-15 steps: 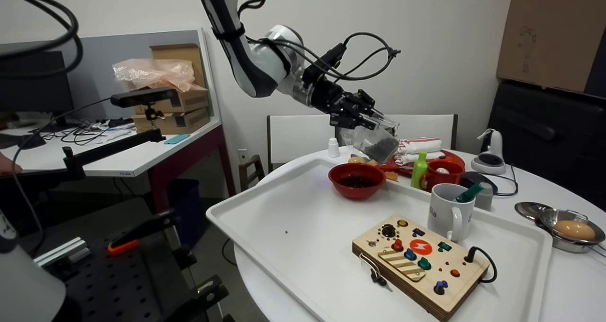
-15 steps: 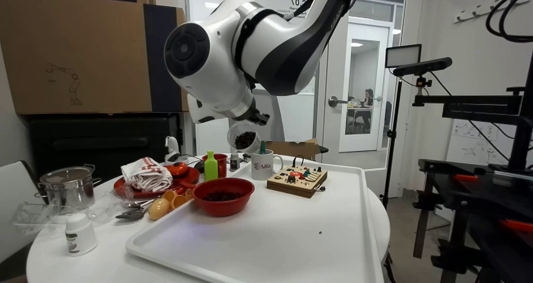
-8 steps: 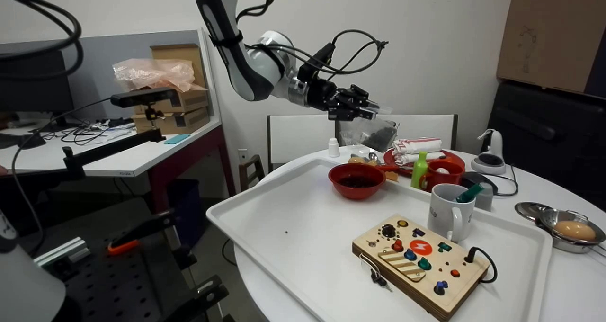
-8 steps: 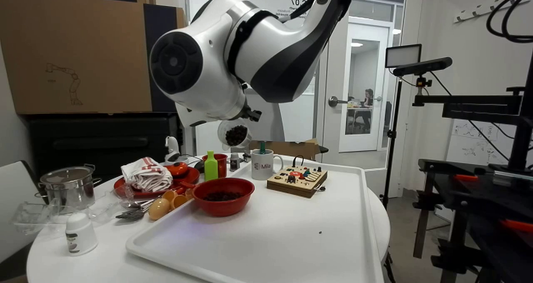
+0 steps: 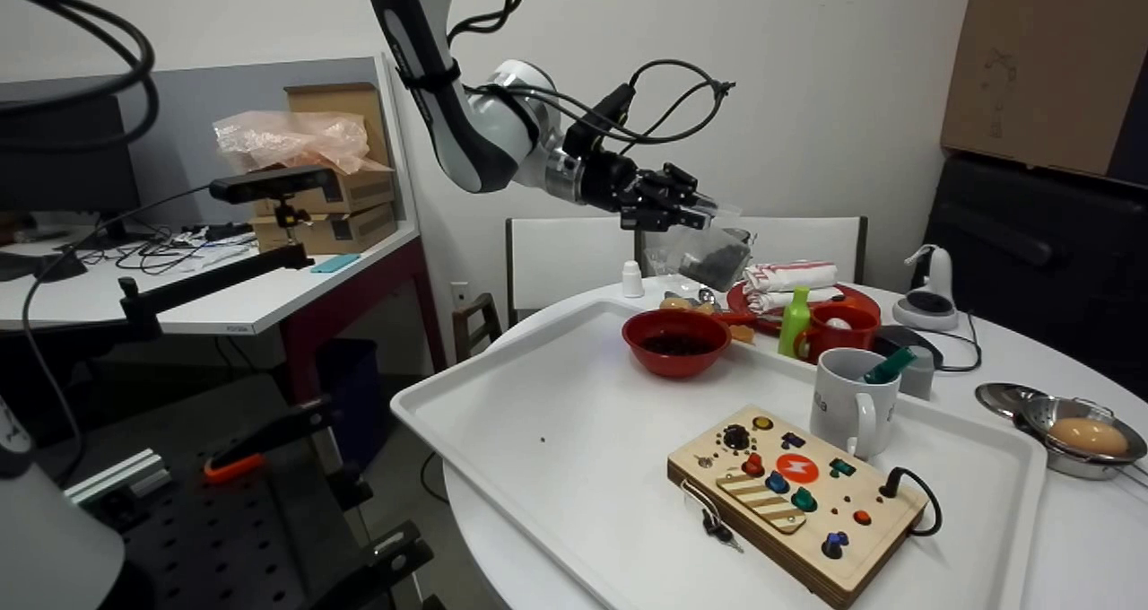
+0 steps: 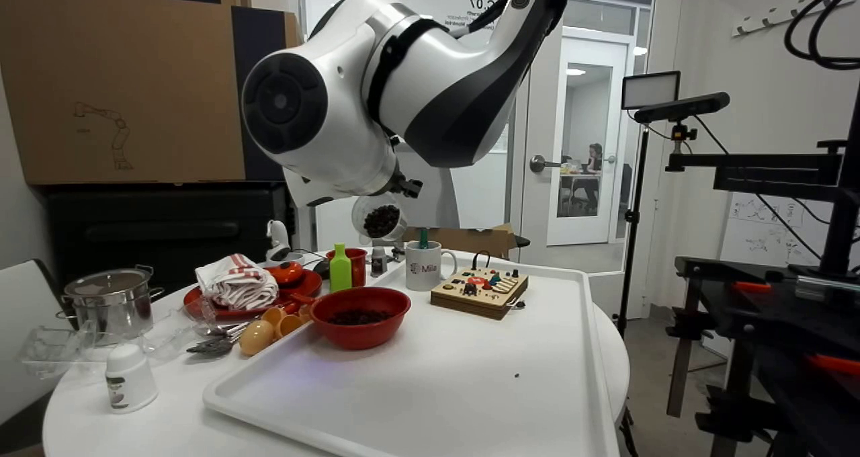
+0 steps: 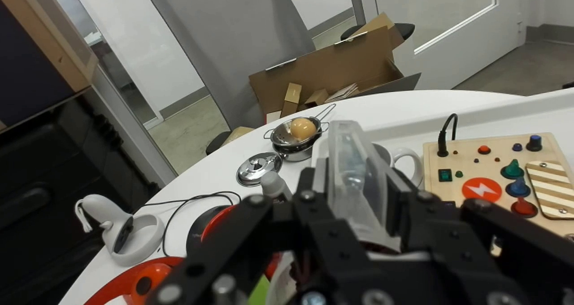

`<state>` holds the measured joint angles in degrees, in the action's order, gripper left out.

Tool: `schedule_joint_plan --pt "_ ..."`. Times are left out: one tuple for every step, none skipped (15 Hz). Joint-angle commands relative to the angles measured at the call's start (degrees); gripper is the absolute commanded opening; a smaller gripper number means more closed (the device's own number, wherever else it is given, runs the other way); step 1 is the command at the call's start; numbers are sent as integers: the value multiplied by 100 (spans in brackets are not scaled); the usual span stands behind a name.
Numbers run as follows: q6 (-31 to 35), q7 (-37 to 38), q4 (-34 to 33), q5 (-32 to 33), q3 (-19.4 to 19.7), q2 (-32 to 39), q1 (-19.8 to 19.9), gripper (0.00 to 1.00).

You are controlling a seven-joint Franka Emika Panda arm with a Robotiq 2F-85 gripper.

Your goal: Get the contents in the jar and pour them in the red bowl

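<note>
My gripper (image 5: 703,213) is shut on the clear handle-like part of the jar (image 5: 692,253); this part stands between the fingers in the wrist view (image 7: 354,175). The jar is tilted in the air, and in an exterior view its round mouth (image 6: 363,210) faces the camera. The contents, a dark clumpy mass (image 6: 381,222), lie inside it. The red bowl (image 5: 674,363) stands on the tray and holds dark pieces (image 6: 359,316). In both exterior views the jar is higher than the bowl and apart from it, not directly over it.
The white tray (image 6: 457,403) bears a wooden button box (image 5: 798,502) and a white mug (image 5: 839,404). One dark speck (image 5: 542,440) lies on the tray. A green bottle (image 6: 340,269), red mug (image 5: 847,323), towel (image 6: 236,285) and egg (image 6: 256,338) stand close by the bowl.
Over the last second the gripper and jar have moved slightly back towards the robot's arm side and the jar's tilt has changed a little. They have barely moved in the last half second.
</note>
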<state>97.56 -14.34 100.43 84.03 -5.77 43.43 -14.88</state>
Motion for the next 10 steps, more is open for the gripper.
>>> schedule_joint_plan --pt "-138 57 97 158 -29 11 41 7" --pt "-221 80 167 251 12 14 -7 7" --pt "-293 93 243 334 31 6 -39 7" --pt "-375 110 332 425 37 -7 -62 7" --pt "-465 116 407 505 31 -13 -80 7" --pt "-587 128 487 605 25 -12 -121 7" --pt "-671 134 556 678 3 -11 -139 7" --pt "-790 139 612 768 -16 -1 -187 7" --pt "-895 128 640 844 -45 22 -231 7" --pt "-982 115 655 911 -83 42 -267 7"
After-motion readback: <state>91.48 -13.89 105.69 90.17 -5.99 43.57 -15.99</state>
